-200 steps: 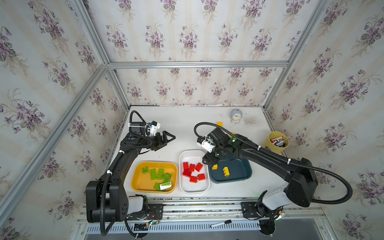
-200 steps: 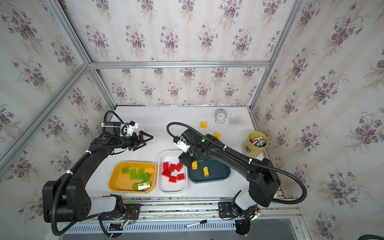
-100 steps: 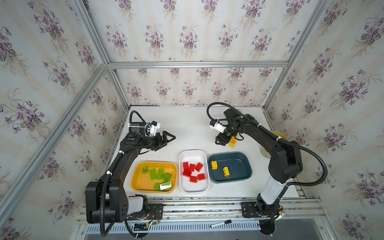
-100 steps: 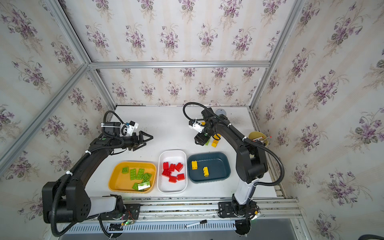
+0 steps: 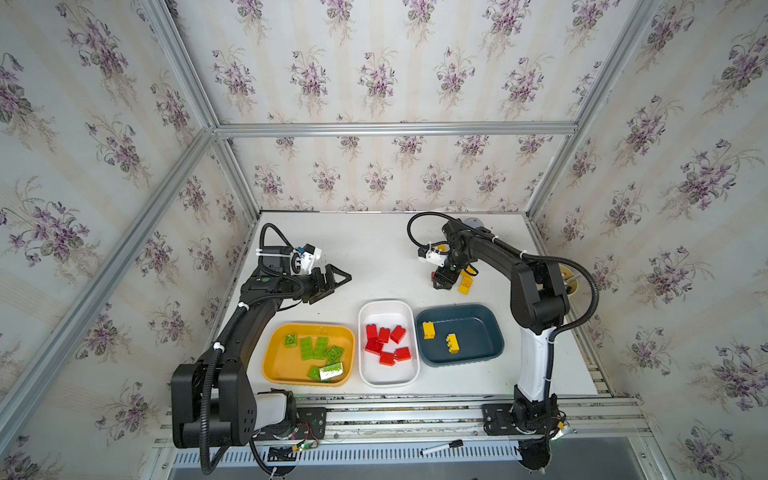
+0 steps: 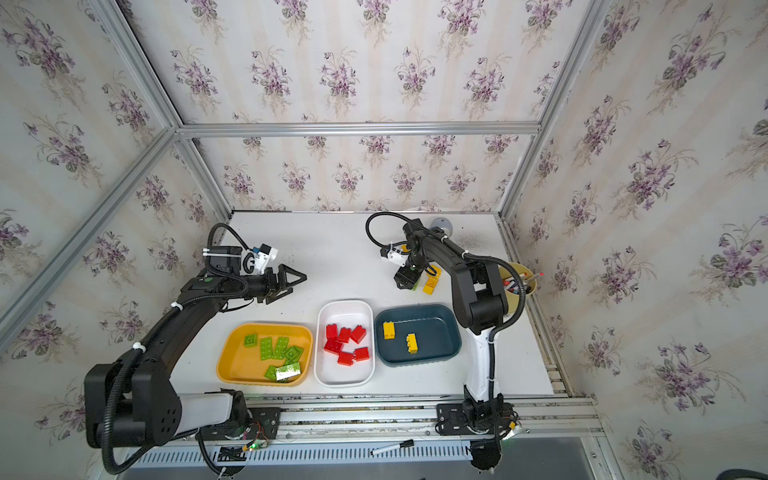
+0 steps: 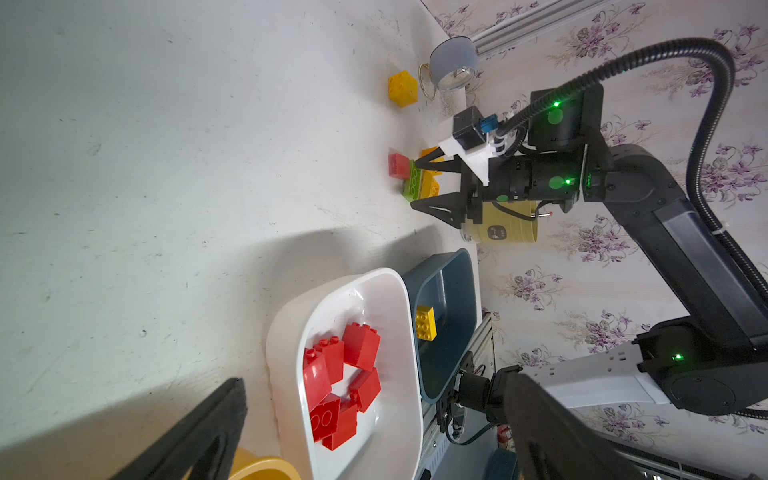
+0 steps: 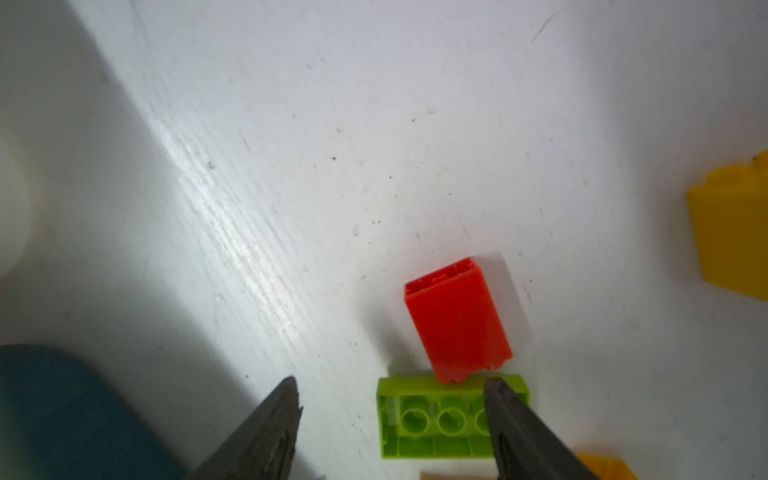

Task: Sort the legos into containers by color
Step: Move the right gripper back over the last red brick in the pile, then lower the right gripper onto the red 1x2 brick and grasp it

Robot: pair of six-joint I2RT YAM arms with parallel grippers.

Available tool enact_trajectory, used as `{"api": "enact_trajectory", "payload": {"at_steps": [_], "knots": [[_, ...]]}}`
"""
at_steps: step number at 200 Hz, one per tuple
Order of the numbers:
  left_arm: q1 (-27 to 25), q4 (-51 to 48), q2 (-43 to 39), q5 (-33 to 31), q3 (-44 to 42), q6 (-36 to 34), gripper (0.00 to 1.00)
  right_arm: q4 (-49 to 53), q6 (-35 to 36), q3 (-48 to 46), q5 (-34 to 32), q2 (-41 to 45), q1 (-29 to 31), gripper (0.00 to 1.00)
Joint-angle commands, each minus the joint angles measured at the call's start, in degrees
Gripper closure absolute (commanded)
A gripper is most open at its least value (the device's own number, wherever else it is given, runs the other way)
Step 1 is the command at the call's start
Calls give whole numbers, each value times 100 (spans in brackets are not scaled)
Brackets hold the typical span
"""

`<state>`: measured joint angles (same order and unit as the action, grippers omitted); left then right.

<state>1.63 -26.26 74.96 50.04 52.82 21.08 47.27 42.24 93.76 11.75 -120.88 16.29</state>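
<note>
My right gripper point(image 8: 390, 399) hangs open low over a cluster of loose legos at the back right. One finger point(image 8: 523, 428) overlaps the end of a lime green brick point(image 8: 436, 419) lying upside down. A red brick point(image 8: 457, 320) touches that brick, and a yellow brick point(image 5: 465, 284) lies beside them. In both top views the orange-yellow tray point(image 5: 274, 365) holds green legos, the white tray point(image 5: 390, 376) red ones and the teal tray point(image 5: 478, 332) two yellow ones. My left gripper point(image 5: 336, 280) hovers open and empty over the left of the table.
A pale-yellow pen cup point(image 5: 570, 282) stands at the right edge and a small clock point(image 7: 453, 62) by the back wall. Another yellow brick point(image 7: 402, 88) lies near the clock. A marker point(image 5: 440, 446) rests on the front rail. Walls close three sides.
My right gripper left a yellow brick in the teal tray, swung to the back of the table and came down over the loose bricks. The left arm has not moved.
</note>
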Motion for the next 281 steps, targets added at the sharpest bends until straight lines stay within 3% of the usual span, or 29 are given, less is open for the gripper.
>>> {"api": "enact_trajectory", "payload": {"at_steps": [1, 49, 96, 126, 158, 197, 259, 281], "knots": [[4, 16, 35, 121, -17, -111, 1, -130, 241, 125, -37, -96, 5, 27], [4, 11, 137, 111, 44, -121, 1, 2, 368, 317, -2, -455, 5, 33], [3, 9, 212, 124, 106, -97, 1, -2, 364, 209, -12, -476, 23, 53], [4, 15, 248, 129, 141, -89, 1, -307, 257, 60, -108, -378, 49, 52], [4, -5, 232, 126, 159, -98, 1, -257, -170, 343, -38, -544, 126, 35], [4, -11, 230, 124, 115, -113, 1, -164, -680, 533, -44, -718, 187, 35], [4, -33, 271, 129, 149, -141, 1, 20, -843, 506, -349, -791, 203, 63], [2, -34, 291, 146, 193, -131, 1, -62, -890, 435, -243, -589, 219, 68]]}}
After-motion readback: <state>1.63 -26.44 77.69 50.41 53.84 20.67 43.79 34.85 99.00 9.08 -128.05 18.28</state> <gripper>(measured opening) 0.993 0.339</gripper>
